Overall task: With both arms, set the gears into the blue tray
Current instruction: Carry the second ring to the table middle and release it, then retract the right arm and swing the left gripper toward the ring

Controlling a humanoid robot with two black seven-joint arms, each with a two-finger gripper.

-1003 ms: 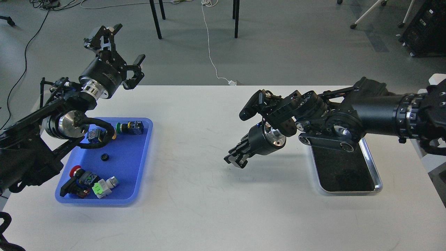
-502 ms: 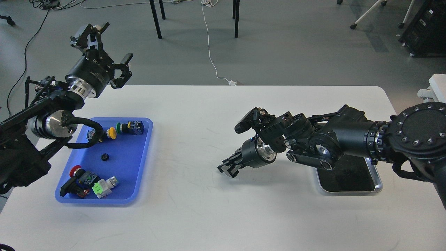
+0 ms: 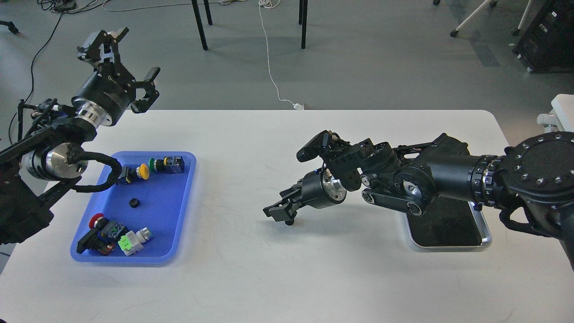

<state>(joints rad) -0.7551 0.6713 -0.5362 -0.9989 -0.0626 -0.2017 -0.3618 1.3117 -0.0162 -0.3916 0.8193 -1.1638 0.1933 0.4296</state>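
Hovering mid-table, right gripper (image 3: pixel 281 214) state unclear; left gripper (image 3: pixel 122 63) spread beyond the far edge.

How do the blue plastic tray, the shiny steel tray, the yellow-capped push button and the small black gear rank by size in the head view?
1. Blue plastic tray
2. Shiny steel tray, partly hidden by the arm, so unsure
3. Yellow-capped push button
4. Small black gear

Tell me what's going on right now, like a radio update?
Left gripper open, raised behind the blue tray. Right gripper low over mid-table, small dark piece at its tips, grip unclear. One gear in tray among switches. Path clear.
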